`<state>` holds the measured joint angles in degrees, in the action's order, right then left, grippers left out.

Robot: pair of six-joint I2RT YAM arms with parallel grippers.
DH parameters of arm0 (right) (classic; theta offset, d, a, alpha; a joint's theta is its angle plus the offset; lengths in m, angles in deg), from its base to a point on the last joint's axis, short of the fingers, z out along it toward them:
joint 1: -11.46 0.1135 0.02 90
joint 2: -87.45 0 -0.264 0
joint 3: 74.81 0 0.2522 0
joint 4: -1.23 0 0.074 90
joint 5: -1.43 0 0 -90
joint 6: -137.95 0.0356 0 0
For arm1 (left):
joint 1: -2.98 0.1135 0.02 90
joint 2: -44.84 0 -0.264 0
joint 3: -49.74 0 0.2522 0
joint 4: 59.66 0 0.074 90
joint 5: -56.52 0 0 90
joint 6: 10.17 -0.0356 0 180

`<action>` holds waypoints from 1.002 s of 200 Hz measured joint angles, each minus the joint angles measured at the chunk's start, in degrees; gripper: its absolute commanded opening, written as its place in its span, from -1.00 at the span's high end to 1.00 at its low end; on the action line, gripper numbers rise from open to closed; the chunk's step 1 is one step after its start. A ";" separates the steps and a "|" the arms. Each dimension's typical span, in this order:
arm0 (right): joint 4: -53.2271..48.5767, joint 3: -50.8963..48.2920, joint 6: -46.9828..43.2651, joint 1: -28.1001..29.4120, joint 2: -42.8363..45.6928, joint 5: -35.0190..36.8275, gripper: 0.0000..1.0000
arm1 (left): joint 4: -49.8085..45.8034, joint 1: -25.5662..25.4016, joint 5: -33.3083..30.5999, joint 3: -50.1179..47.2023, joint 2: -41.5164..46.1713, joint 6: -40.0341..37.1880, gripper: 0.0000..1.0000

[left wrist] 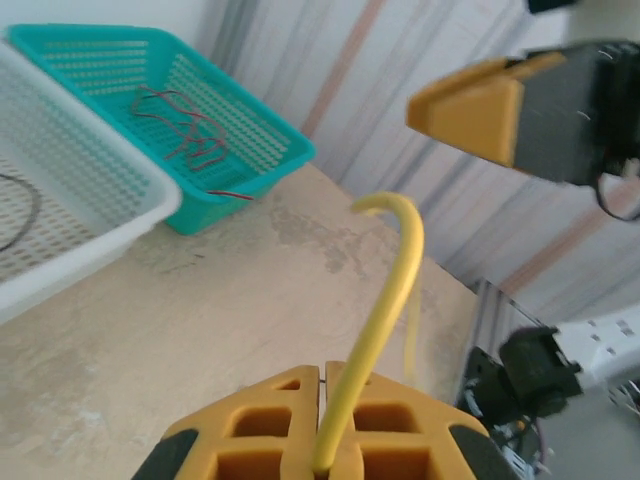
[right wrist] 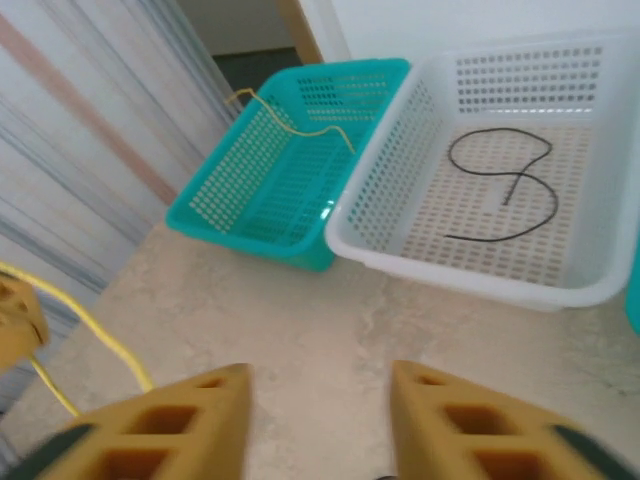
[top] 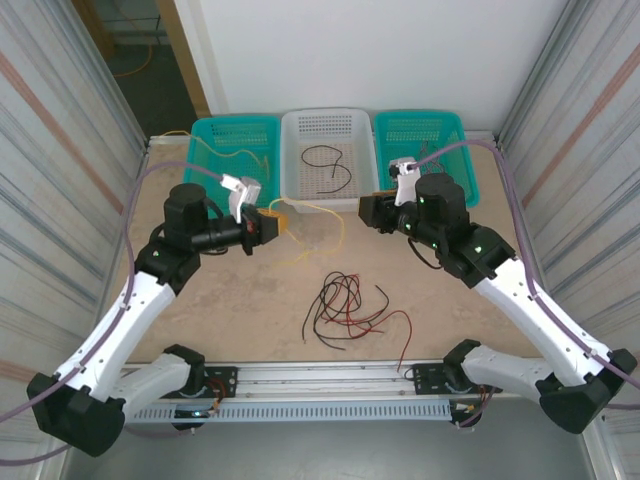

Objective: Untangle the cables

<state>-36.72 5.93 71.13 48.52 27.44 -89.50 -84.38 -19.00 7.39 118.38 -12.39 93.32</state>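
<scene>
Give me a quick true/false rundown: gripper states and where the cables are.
1. The left gripper is shut on a yellow cable. True.
2. The white basket holds a red cable. False: the one in it is a black cable.
3. The right gripper is open, with nothing between its fingers. True.
4. Every cable is already sorted into a basket. False: a tangle of red and black cables lies on the table, in front of the arm bases.
</scene>
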 measured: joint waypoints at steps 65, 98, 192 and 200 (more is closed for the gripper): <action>-3.89 -0.24 0.79 -1.51 0.87 4.63 -0.18 | -7.28 14.73 -24.63 16.09 -11.74 10.08 1.00; -4.83 -1.88 2.23 -1.33 2.29 4.61 -0.19 | -6.80 20.57 -29.05 20.74 -21.77 15.21 1.00; -6.71 -3.85 3.37 -0.92 4.87 5.64 -0.19 | -3.52 21.68 -28.46 35.17 -44.48 15.32 -0.39; -6.75 -3.85 3.34 -0.92 4.81 5.64 -0.20 | -3.28 21.68 -27.76 35.17 -44.85 15.23 -0.40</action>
<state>-43.47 2.08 74.47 47.60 32.25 -83.86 -87.66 2.68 -20.37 153.55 -57.24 108.56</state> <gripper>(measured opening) 0.597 0.692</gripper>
